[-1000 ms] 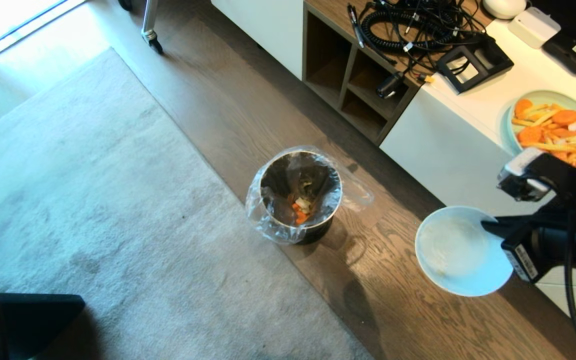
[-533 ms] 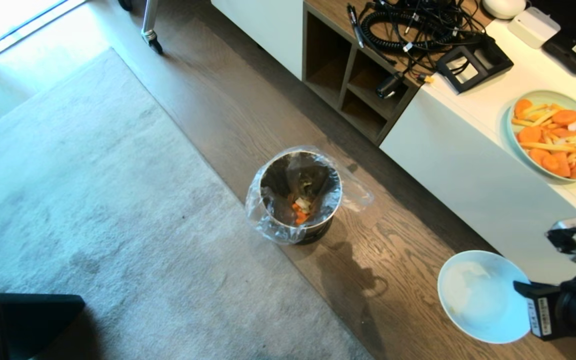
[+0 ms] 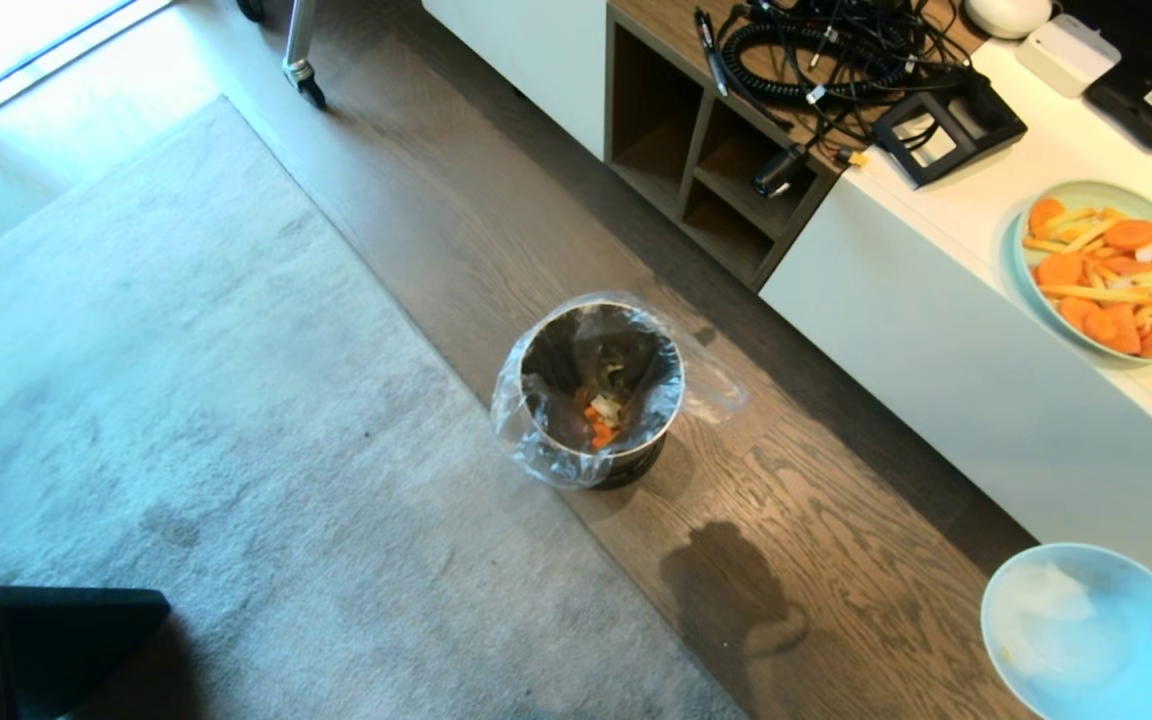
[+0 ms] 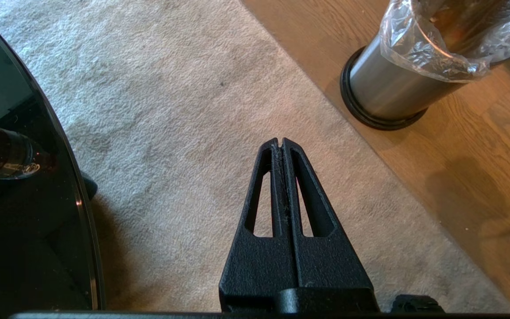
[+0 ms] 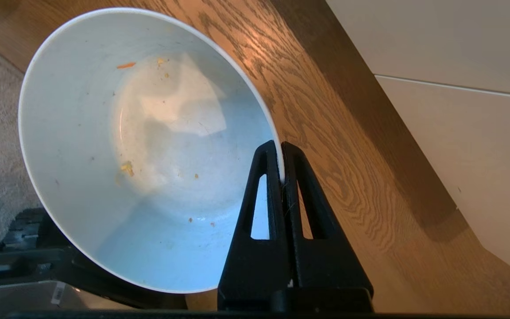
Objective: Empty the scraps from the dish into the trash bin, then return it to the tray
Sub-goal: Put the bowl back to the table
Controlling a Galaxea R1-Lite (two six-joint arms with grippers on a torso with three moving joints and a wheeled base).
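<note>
Now the right gripper (image 5: 280, 153) is clamping its fingers on the rim of the white bowl (image 5: 148, 146), one finger inside the rim and one outside. Bowl is sitting off the ground at the bottom right corner of the head view (image 3: 1076, 630), above the wood floor (image 3: 836, 560) and just in front of the white cabinet (image 3: 946, 340), well apart from the trash bin (image 3: 591, 395). Inside of the bowl is showing only a few tiny orange and yellowish crumbs, otherwise bare. Only a sliver of the right gripper is showing in the head view, at the bowl's right edge.

Steel trash bin with clear liner bag is standing upright on the wood floor right at the edge of the grey rug (image 3: 186, 400). Carrot scraps (image 3: 600, 420), orange slices with pale bits, are lying at the bottom of the liner. In the left wrist view the bin's (image 4: 388, 88) black base ring is visible.

Left gripper (image 4: 281, 144) is hanging over the rug with its fingers pressed together, holding nothing, near the curved edge of a black glass tabletop (image 4: 25, 199). Pale-green plate of carrots and fries (image 3: 1106, 268) is sitting on the white cabinet top at right, with a tangle of black cables (image 3: 816, 50) further back. Tray is not showing in any view.
</note>
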